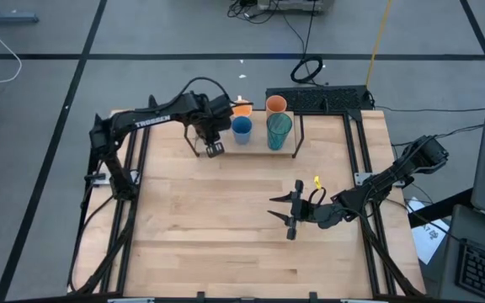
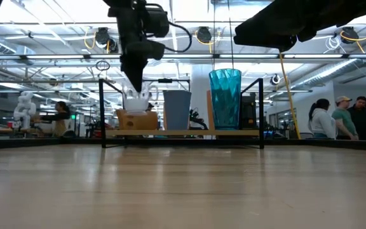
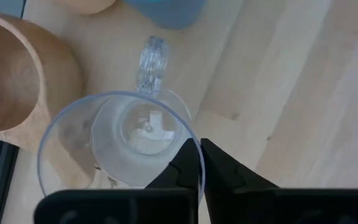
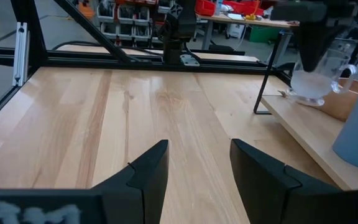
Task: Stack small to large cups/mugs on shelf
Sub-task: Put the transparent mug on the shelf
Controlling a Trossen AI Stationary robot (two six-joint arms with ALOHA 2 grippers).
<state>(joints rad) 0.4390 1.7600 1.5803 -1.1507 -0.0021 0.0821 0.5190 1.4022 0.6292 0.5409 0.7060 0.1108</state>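
Observation:
On the shelf (image 1: pixel 255 145) at the table's far side stand a blue cup (image 1: pixel 242 128), two orange cups (image 1: pixel 242 108) (image 1: pixel 276 104) and a teal tumbler (image 1: pixel 279 130). A tan mug (image 3: pixel 11 74) stands on the shelf's left end. My left gripper (image 1: pixel 215 150) hangs over that end, shut on a clear handled cup (image 3: pixel 123 134) right beside the tan mug. Over the right middle of the table my right gripper (image 1: pixel 289 210) hovers open and holds nothing. My left gripper pinches the clear cup's rim and wall (image 3: pixel 197 146) about a quarter turn round from its handle (image 3: pixel 151 62), one finger inside the cup and one outside. The fingers come from above, pointing steeply down. The cup hangs upright, mouth up, lifted clear of the shelf (image 2: pixel 189 133).
Black frame rails (image 1: pixel 362 160) run along the table's sides. A black keyboard (image 1: pixel 318 99) lies beyond the far edge. Bare wooden tabletop (image 1: pixel 217 219) spreads between the shelf and the near edge. People (image 2: pixel 335 117) stand in the room behind.

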